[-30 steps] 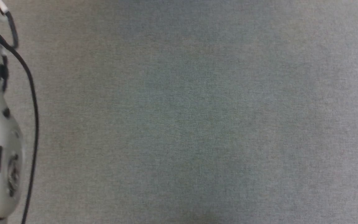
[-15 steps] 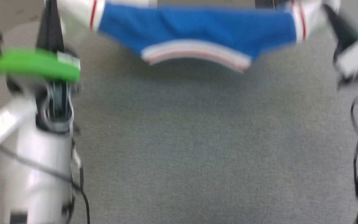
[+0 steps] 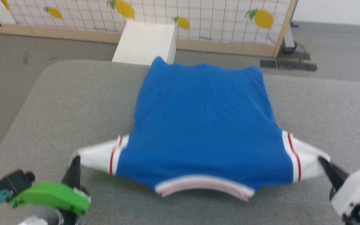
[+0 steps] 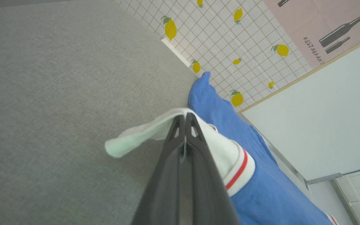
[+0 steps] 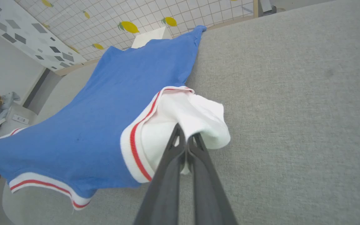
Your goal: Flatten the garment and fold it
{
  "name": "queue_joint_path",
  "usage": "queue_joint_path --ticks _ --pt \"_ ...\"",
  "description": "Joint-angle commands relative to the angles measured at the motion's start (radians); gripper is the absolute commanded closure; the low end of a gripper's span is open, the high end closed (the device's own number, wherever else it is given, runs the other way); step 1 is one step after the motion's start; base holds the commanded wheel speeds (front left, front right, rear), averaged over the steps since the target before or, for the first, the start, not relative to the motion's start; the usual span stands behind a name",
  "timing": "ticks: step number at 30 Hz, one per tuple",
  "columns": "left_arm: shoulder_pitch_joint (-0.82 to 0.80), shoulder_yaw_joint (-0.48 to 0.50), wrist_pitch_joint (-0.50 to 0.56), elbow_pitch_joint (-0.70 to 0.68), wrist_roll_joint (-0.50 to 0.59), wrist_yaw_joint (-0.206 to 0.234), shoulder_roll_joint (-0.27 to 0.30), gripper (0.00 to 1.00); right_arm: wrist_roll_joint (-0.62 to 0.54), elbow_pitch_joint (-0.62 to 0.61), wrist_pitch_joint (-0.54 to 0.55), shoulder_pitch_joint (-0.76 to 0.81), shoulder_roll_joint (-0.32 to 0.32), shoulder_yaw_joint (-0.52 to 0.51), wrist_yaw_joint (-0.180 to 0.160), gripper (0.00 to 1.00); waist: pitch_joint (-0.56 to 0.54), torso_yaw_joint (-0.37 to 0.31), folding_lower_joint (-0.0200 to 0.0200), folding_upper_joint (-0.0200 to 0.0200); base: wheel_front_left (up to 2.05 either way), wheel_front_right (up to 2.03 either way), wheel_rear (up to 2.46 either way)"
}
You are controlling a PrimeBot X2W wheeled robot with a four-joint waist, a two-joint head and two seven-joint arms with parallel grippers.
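Shirt spread out, folding not yet begun.
Only the hem part of the blue shirt (image 3: 203, 125) lay on the grey table (image 3: 58, 103), the sleeves and collar held up above it. The left gripper (image 4: 184, 116) and right gripper (image 5: 186, 134) each had jaws closed on a white sleeve, so every fold was left to do.

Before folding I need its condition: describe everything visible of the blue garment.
The garment is a royal-blue soft jersey, plain side up, with white sleeves and collar band trimmed in thin red stripes. It is held spread out with only its hem part on the grey padded table, hem farthest, collar nearest. The left gripper and right gripper pinch its outstretched sleeve ends.
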Motion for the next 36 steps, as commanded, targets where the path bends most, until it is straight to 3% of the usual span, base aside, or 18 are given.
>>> queue_joint_path --ticks 1,5,9,15,21,22,27,30,33,36 --pt "0.041 -0.004 0.023 -0.012 0.013 0.016 0.027 1.00 -0.028 -0.031 0.027 0.035 0.004 -0.004 -0.001 1.00 -0.031 0.007 0.0001 -0.0001 0.00 0.00 0.00" --pt "0.119 -0.082 0.119 0.000 0.113 0.070 0.105 1.00 -0.132 -0.098 0.133 0.131 -0.004 0.039 -0.001 1.00 -0.029 0.003 0.0001 -0.0001 0.00 0.00 0.00" --pt "0.112 -0.196 0.201 0.062 0.249 0.102 0.175 1.00 -0.276 -0.080 0.219 0.161 -0.050 0.140 -0.001 1.00 -0.014 -0.005 0.0001 -0.0001 0.00 0.00 0.00" --pt "0.046 -0.281 0.229 0.190 0.303 0.089 0.160 1.00 -0.356 0.076 0.251 0.099 -0.034 0.247 -0.001 1.00 0.011 -0.009 0.0001 -0.0001 0.00 0.00 0.00" --pt "0.013 -0.278 0.176 0.270 0.281 0.060 0.124 1.00 -0.363 0.204 0.260 0.065 -0.044 0.279 -0.001 1.00 0.021 -0.008 0.0001 -0.0001 0.00 0.00 0.00" --pt "0.012 -0.273 0.165 0.272 0.275 0.058 0.121 1.00 -0.357 0.204 0.245 0.063 -0.040 0.269 -0.001 0.00 0.021 -0.007 0.0001 -0.0001 0.00 0.00 0.00" --pt "0.011 -0.250 0.123 0.260 0.260 0.050 0.115 1.00 -0.270 0.131 0.239 0.099 -0.008 0.175 -0.001 0.00 0.013 -0.002 0.0001 -0.0001 0.00 0.00 0.00" --pt "0.022 -0.236 0.099 0.222 0.263 0.061 0.122 1.00 -0.185 -0.062 0.260 0.126 0.013 0.050 -0.001 0.00 0.008 -0.009 0.0001 -0.0001 0.00 0.00 0.00" --pt "0.031 -0.229 0.089 0.192 0.266 0.073 0.123 1.00 -0.204 -0.163 0.179 0.066 0.021 -0.022 -0.001 0.00 0.021 -0.019 0.0001 -0.0001 0.00 0.00 0.00" --pt "0.034 -0.229 0.085 0.159 0.270 0.086 0.120 1.00 -0.210 -0.174 0.078 -0.030 0.026 -0.041 -0.001 0.00 0.052 -0.023 0.0001 -0.0001 0.00 0.00 0.00"
